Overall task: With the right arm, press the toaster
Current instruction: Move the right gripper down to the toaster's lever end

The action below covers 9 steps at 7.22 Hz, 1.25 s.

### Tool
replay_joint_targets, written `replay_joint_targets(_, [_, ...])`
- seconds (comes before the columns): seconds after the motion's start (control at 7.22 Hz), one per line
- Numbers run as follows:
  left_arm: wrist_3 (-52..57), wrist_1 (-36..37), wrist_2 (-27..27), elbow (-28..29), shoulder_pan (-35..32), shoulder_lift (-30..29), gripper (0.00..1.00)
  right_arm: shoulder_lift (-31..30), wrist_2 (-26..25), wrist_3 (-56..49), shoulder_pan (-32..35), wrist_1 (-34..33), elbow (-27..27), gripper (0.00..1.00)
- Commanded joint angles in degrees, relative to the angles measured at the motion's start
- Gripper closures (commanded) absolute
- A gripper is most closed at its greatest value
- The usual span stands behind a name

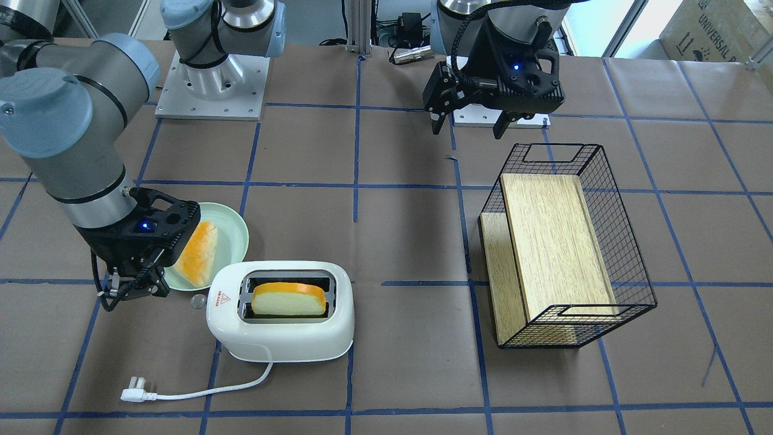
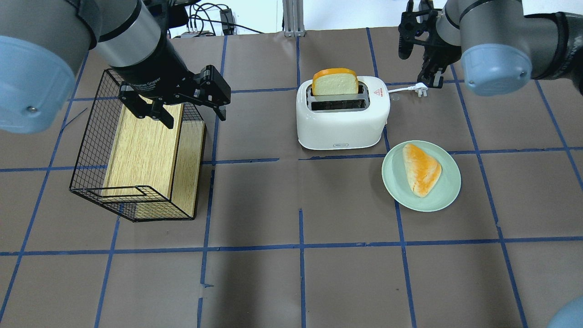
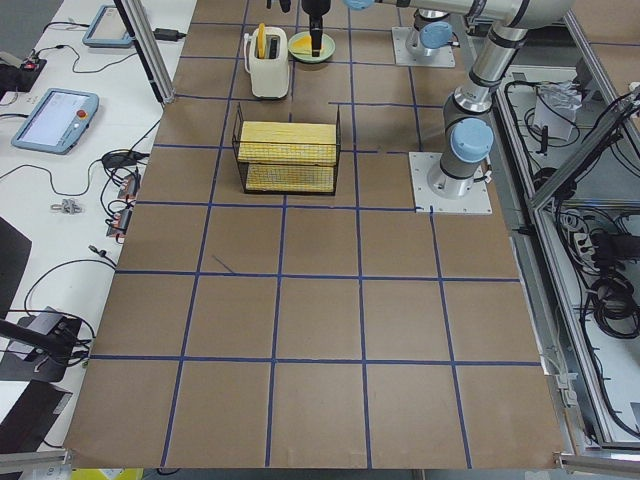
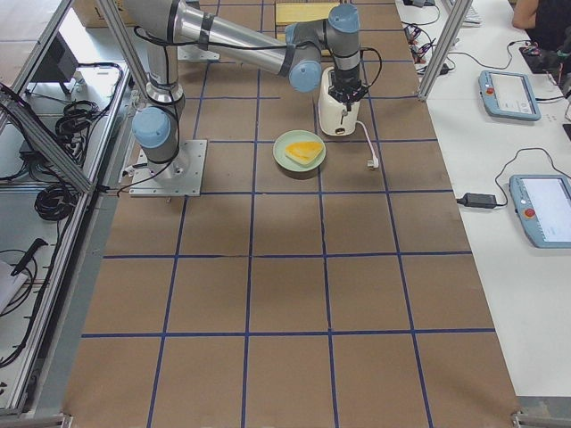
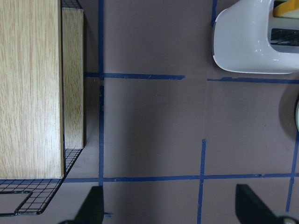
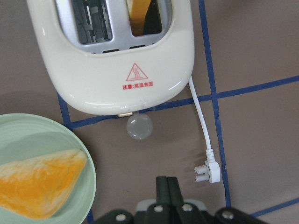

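The glossy white toaster (image 1: pixel 281 329) stands mid-table with a slice of bread (image 1: pixel 288 299) standing up in one slot. It also shows in the overhead view (image 2: pixel 341 120) and in the right wrist view (image 6: pixel 112 70), with its red triangle sticker and clear knob (image 6: pixel 139 127). My right gripper (image 6: pixel 167 184) is shut and empty. It hangs beside the toaster's knob end, apart from it, above the table near the plug (image 6: pixel 208 171); it also shows in the front view (image 1: pixel 130 293) and the overhead view (image 2: pixel 430 77). My left gripper (image 2: pixel 193 116) is open and empty over the table beside the basket.
A green plate (image 2: pixel 444 200) with a wedge of bread (image 2: pixel 421 168) lies next to the toaster on my side. The white cord and plug (image 1: pixel 134 391) trail off the toaster's knob end. A black wire basket (image 2: pixel 91 150) holding a wooden box (image 2: pixel 143 150) stands on the left.
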Motion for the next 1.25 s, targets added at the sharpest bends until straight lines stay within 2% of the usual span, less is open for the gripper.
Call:
replay_joint_targets(0.0, [0.0,0.0,0.0,0.0,0.0,0.0,0.00,1.9,3.8,-0.1,0.3,-0.8,0.0,0.88])
replay_joint_targets(0.14, [0.0,0.0,0.0,0.0,0.0,0.0,0.00,2.7,5.3,-0.3,0.3,-0.8,0.0,0.87])
replay_joint_targets(1.11, [0.0,0.0,0.0,0.0,0.0,0.0,0.00,6.7,5.2,-4.2,0.2,-0.8,0.0,0.83])
